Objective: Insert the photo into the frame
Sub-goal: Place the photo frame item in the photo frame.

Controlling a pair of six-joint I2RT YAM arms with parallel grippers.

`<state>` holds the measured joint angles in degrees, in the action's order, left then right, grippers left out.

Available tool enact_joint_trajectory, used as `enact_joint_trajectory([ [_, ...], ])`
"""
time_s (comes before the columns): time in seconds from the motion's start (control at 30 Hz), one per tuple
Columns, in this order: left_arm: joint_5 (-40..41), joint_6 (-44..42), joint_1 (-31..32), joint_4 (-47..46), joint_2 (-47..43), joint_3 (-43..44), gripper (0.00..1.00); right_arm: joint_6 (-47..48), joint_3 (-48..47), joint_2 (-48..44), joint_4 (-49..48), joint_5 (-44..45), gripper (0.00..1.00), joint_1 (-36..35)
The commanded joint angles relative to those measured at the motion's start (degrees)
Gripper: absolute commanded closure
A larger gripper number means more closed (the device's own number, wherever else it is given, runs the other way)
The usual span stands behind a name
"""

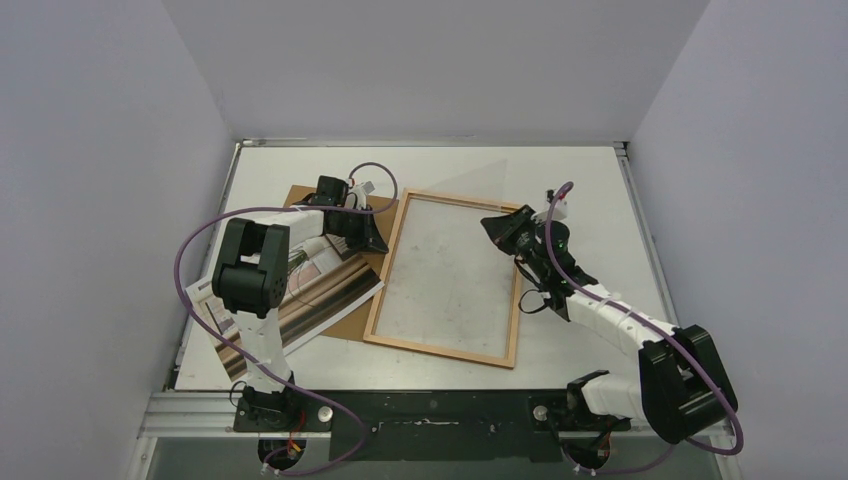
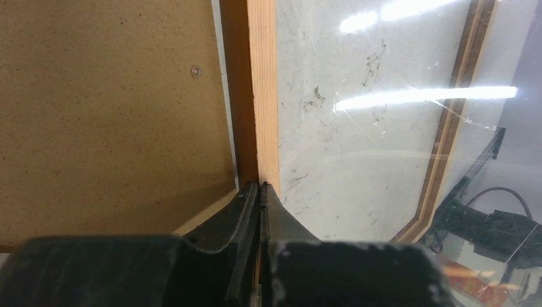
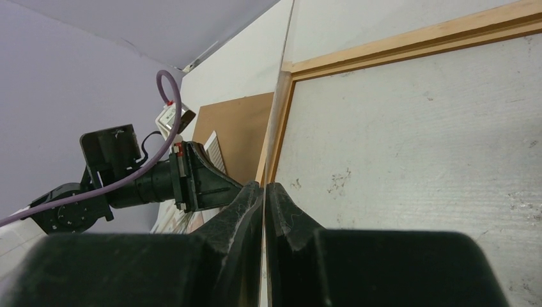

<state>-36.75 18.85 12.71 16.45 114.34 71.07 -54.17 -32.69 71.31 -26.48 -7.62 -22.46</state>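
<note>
Left of the frame (image 1: 440,348), the photo (image 1: 330,290) lies outside, not yet inserted; left hand (image 2: 262,187) pinched together at its rail, right hand (image 3: 264,185) seemingly clamps the pane (image 3: 277,115).

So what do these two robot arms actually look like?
The left arm and right arm have white links between chunky black joint blocks. A purple cable loops along each. The left gripper and right gripper are black, with two tapering fingers.
</note>
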Motion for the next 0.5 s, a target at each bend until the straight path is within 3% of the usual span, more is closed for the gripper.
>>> enact_joint_trajectory([
  [0.0,-0.7,-1.1,0.7,1.8,1.1,0.5,1.0,2.6,-1.7,-2.2,-2.2,2.1,0.94,-1.7],
  [0.47,-0.8,-1.5,0.7,2.8,1.3,1.2,1.0,5.9,-2.3,0.1,0.9,6.4,0.94,-1.8],
])
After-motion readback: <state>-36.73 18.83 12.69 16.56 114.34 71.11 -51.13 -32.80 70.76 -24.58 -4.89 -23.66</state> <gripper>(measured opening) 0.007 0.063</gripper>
